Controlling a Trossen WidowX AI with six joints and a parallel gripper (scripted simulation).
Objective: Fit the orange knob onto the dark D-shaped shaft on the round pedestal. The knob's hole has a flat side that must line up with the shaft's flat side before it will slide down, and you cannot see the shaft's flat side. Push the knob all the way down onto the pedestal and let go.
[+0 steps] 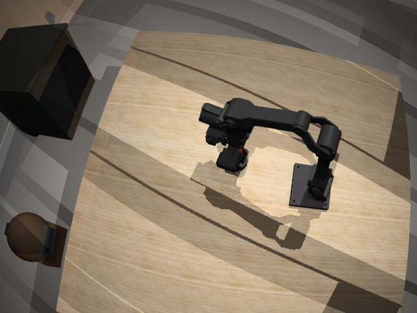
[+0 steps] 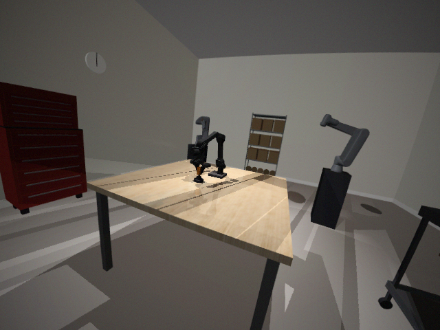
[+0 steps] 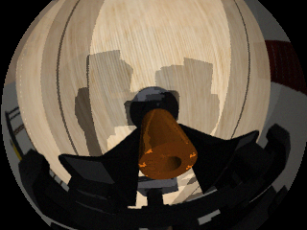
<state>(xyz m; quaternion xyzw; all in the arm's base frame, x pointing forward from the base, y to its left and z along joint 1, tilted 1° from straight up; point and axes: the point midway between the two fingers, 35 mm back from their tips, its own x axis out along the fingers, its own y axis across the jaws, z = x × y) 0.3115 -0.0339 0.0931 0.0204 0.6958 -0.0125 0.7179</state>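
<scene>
The orange knob [image 1: 240,150] [image 2: 199,171] [image 3: 168,160] is upright between the fingers of my gripper [image 1: 239,152] [image 2: 199,168] [image 3: 159,129], which is shut on it. The dark round pedestal [image 1: 244,163] [image 2: 198,180] [image 3: 141,103] stands on the table below the knob. In the wrist view the knob's lower end overlaps the pedestal's middle. In the exterior view the orange part sits just above the pedestal, with a short dark part between them. The shaft and its flat side cannot be made out, and I cannot tell whether the knob is on the shaft.
The arm's base plate [image 1: 300,185] [image 2: 217,174] is bolted to the wooden table [image 1: 161,215] [image 2: 227,209], to the right of the pedestal in the top view. A dark cabinet [image 1: 30,60] and a brown round object [image 1: 27,235] are beyond the table's left edge there.
</scene>
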